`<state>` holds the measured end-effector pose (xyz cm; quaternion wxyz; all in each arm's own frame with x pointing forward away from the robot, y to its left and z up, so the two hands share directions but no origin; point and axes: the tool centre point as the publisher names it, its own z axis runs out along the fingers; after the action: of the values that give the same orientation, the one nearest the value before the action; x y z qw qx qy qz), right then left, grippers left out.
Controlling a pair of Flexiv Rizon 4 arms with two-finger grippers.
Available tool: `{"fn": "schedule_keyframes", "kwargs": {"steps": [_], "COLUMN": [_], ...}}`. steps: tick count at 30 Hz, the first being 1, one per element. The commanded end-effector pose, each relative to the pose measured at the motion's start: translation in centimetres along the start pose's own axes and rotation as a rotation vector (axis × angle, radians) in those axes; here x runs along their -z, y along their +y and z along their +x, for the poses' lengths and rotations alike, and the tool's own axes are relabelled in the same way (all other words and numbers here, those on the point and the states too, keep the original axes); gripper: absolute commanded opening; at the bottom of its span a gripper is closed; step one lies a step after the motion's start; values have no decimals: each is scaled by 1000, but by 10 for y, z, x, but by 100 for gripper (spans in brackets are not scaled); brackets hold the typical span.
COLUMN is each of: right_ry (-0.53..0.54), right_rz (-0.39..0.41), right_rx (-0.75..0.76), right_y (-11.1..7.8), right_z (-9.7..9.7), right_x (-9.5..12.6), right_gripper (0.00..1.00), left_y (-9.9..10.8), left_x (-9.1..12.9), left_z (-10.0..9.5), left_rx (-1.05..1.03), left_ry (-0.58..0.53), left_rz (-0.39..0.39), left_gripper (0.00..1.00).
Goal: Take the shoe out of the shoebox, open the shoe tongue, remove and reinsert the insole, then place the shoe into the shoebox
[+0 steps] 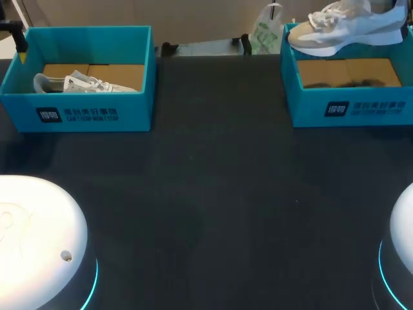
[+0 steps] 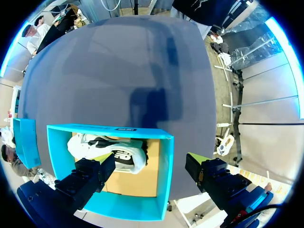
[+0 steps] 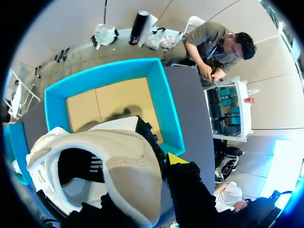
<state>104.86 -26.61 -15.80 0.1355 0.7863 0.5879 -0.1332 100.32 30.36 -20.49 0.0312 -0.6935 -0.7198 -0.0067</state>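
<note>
A white shoe (image 1: 342,29) hangs in the air over the right shoebox (image 1: 348,106) at the table's far right corner, sole down and toe pointing towards the middle of the table (image 1: 219,194), with its laces showing across the top. The right gripper (image 3: 142,190) holds it at the heel end. In the right wrist view one yellow-tipped finger (image 3: 176,159) presses against the outside of the heel, while its partner shows as a dark shape at the lower left, and the two appear to pinch the heel between them. Below, the teal box stands open and shows only its brown cardboard floor.

Across the table, at the far left corner, a left shoebox (image 1: 97,113) of the same teal holds a second shoe (image 1: 84,82), pale with dark patches, lying on the cardboard towards one end. The left gripper (image 2: 149,165) hangs above this box with its fingers spread wide and nothing between them. In the left wrist view one finger sits over the box's inside near the shoe and the other outside the wall. Neither finger appears to touch anything.

By the look of it, the job is barely under way. The first step, getting the shoe out of its box, appears done or nearly so, as the shoe is clear of the walls but not yet set down. The tongue does not look pulled open, and the dark insole with its pale lettering shows inside the mouth of the shoe. Opening the tongue, taking the insole out and putting it back, and returning the shoe to the box all seem left to do.
</note>
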Motion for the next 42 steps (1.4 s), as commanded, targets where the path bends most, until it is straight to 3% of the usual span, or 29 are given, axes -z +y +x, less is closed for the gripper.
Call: {"fn": "schedule_keyframes", "kwargs": {"steps": [1, 6, 8, 17, 24, 39, 42], "right_ry": [6, 6, -19, 9, 50, 50, 46], "right_rz": [-82, -82, -103, -121, -83, -83, -87], "right_rx": [-1, -1, 1, -56, -69, -69, -70], "right_y": [-9, -9, -18, -98, -156, -156, -175], "right_z": [-3, -3, -4, -1, 22, 22, 28], "right_x": [1, 1, 9, 20, 11, 11, 9], "right_gripper": [0, 0, 0, 0, 0, 0, 0], "left_y": [-1, -1, -1, -1, -1, -1, -1], "left_x": [0, 0, 0, 0, 0, 0, 0], "left_z": [0, 0, 0, 0, 0, 0, 0], "left_rx": [-1, -1, -1, -1, -1, -1, -1], "left_ry": [1, 1, 1, 1, 1, 1, 1], "left_rz": [-2, -2, -2, -2, -2, -2, -2], "left_gripper": [100, 100, 100, 100, 100, 100, 100]}}
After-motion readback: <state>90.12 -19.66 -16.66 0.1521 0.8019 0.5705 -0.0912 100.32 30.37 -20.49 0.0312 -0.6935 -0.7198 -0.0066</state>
